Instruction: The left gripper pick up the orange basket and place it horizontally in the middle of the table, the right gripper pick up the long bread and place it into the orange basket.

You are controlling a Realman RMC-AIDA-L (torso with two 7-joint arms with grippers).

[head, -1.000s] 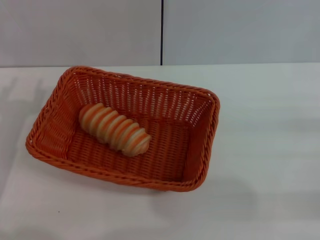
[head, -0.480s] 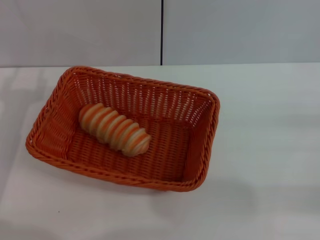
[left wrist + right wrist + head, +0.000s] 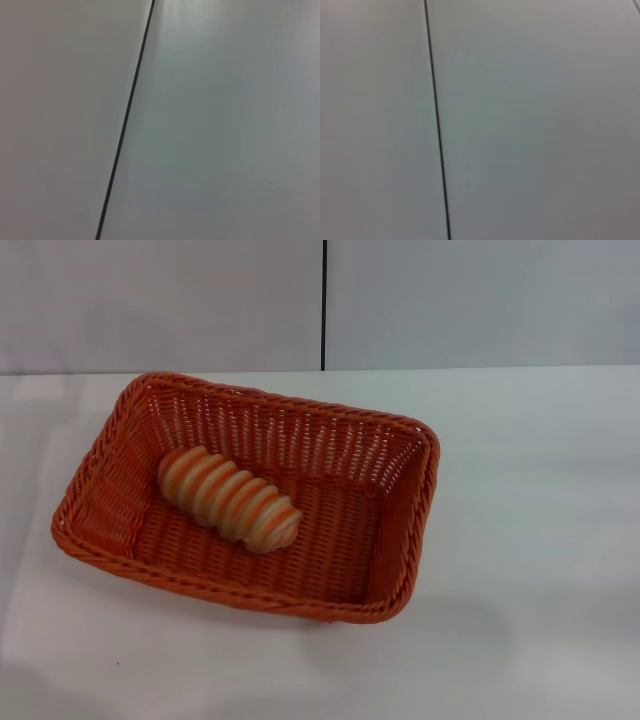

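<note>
1. Head view, nearest the robot: a bare strip of the white table [image 3: 520, 640] runs in front of the orange basket [image 3: 390, 540].
2. The orange basket sits flat on the table, long side running roughly crosswise, turned slightly so its right end lies nearer the robot than its left end.
3. Inside the basket, the long bread [image 3: 228, 499] lies on the woven floor, in the left half, set at a slant. It is well apart from the basket's right wall.
4. Beyond the basket, more white table stretches to a pale grey wall [image 3: 480, 300], which has 1 thin dark vertical seam [image 3: 324, 305] directly behind the basket.
5. Neither the left gripper nor the right gripper shows in any view, so I cannot tell how their fingers stand.
6. Both wrist views show only the pale wall panels and a dark seam [image 3: 125, 120].
</note>
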